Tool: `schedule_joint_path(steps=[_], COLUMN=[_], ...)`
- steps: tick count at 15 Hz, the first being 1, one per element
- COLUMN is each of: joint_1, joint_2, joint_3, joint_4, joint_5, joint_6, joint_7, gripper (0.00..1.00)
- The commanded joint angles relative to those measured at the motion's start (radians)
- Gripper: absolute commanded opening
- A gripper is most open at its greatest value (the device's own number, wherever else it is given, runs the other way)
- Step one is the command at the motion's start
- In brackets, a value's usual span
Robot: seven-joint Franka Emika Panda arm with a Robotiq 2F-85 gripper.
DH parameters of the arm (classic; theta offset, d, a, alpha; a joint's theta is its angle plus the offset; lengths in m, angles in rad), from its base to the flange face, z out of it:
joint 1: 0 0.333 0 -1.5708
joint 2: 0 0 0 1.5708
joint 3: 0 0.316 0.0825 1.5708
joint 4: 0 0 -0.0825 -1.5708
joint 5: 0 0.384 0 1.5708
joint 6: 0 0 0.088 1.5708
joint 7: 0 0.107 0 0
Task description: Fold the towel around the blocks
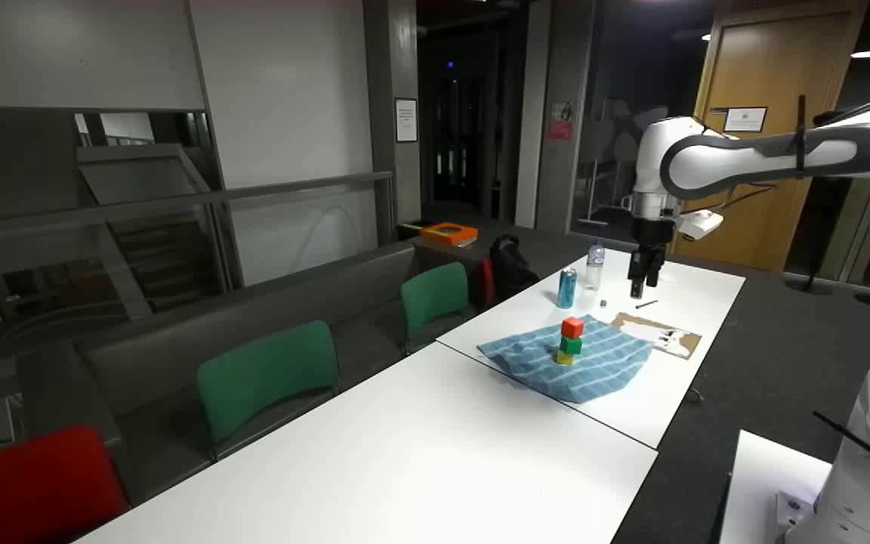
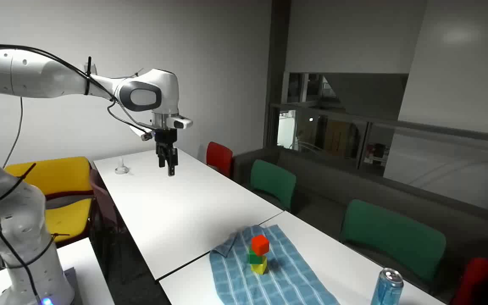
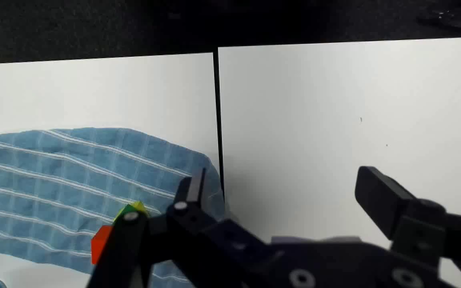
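Observation:
The blue towel point(image 1: 609, 366) with white stripes lies spread on the white table in both exterior views point(image 2: 288, 281). A small flap point(image 2: 226, 248) at one corner is turned over. A stack stands upright on it: a red block point(image 1: 572, 327) on a green block point(image 1: 571, 346) on a yellow block point(image 1: 565, 359). In an exterior view the red block point(image 2: 260, 245) sits offset on the green point(image 2: 253, 257) and yellow point(image 2: 259, 267). My gripper point(image 2: 167, 168) is open and empty, raised above the table, away from the stack. In the wrist view my gripper point(image 3: 280, 180) partly hides the towel point(image 3: 54, 184) and blocks.
A blue can point(image 1: 567, 289) and a clear bottle point(image 1: 594, 266) stand beyond the towel. A torn brown-and-white sheet point(image 1: 658, 336) lies by the towel's edge, with a dark pen point(image 1: 646, 304) near it. A table seam point(image 3: 217, 112) runs beside the towel. Chairs point(image 2: 392, 231) line one side.

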Motion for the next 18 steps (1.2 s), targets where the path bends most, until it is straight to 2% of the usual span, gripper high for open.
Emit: schedule_joint_path(steps=[1, 5, 9, 14, 18], joint_1=[-0.005, 0.003, 0.008, 0.006, -0.006], joint_2=[0.001, 0.034, 0.120, 0.292, 0.390], joint_3=[0.004, -0.002, -0.018, -0.047, -0.055], joint_4=[0.002, 0.011, 0.025, 0.057, 0.067], joint_5=[0.002, 0.017, 0.053, 0.128, 0.227], joint_6=[-0.001, 0.031, 0.149, 0.300, 0.338], joint_7=[-0.002, -0.022, -0.052, -0.168, -0.273], gripper=[1.00, 1.00, 1.00, 1.00, 1.00])
